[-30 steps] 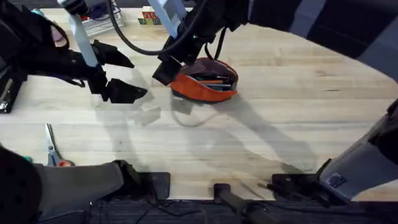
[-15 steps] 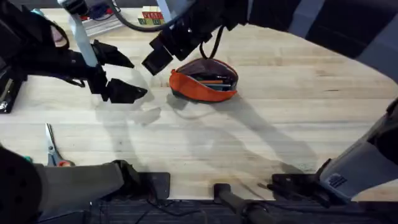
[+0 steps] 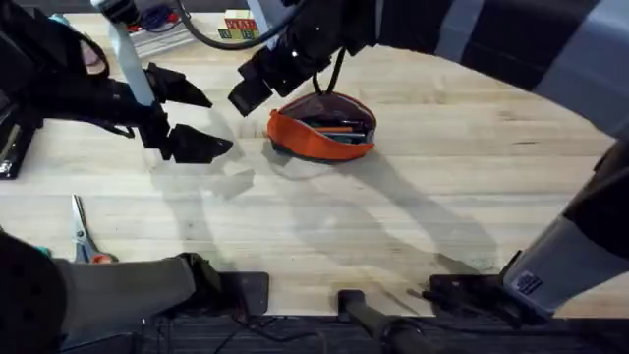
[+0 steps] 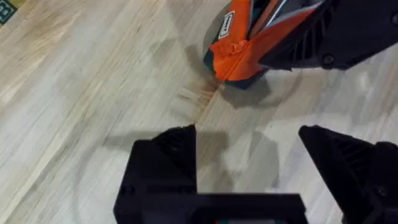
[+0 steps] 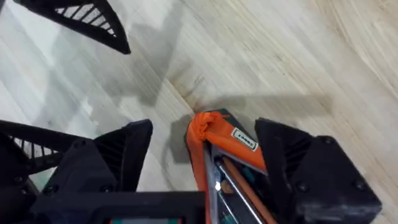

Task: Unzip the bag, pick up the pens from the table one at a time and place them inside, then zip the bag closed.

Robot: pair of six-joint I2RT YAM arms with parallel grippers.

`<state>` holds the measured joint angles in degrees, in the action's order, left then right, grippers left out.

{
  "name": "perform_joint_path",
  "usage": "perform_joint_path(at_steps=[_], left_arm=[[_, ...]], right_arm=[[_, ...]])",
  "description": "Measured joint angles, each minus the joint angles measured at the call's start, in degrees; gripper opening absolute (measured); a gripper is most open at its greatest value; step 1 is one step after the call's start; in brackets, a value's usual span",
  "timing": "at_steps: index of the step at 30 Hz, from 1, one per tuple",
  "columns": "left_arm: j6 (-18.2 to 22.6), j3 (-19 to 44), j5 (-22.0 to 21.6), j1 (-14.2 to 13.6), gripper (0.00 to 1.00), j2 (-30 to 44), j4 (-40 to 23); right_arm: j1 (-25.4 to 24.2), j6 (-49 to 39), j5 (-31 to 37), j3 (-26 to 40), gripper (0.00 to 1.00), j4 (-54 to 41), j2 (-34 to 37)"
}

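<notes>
On the far middle of the desk (image 3: 413, 197) lies one bag (image 3: 322, 128), unzipped, with two pens (image 3: 334, 126) inside it, one orange and one silvery. The right tool (image 3: 257, 87) hangs just above the bag's left end with its two fingers spread and nothing between them, while the left tool (image 3: 192, 118) hovers well to the left, its two fingers likewise spread and empty. One pair of scissors (image 3: 84, 236) lies near the desk's left edge.
</notes>
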<state>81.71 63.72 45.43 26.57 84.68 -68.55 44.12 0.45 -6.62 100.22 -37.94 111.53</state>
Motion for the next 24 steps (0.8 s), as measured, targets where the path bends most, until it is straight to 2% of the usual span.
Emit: perform_joint_path(at_steps=[12,16,24], left_arm=[[0.0,0.0,0.0,0.0,0.994,0.0,0.0],[0.0,0.0,0.0,0.0,0.994,0.0,0.0],[0.0,0.0,0.0,0.0,0.993,0.0,0.0]], right_arm=[[0.0,-1.2,0.3,0.1,0.994,0.3,4.7],[0.0,-2.4,0.4,0.1,0.927,0.7,4.9],[0.1,-3.3,0.7,0.1,0.879,1.1,6.2]])
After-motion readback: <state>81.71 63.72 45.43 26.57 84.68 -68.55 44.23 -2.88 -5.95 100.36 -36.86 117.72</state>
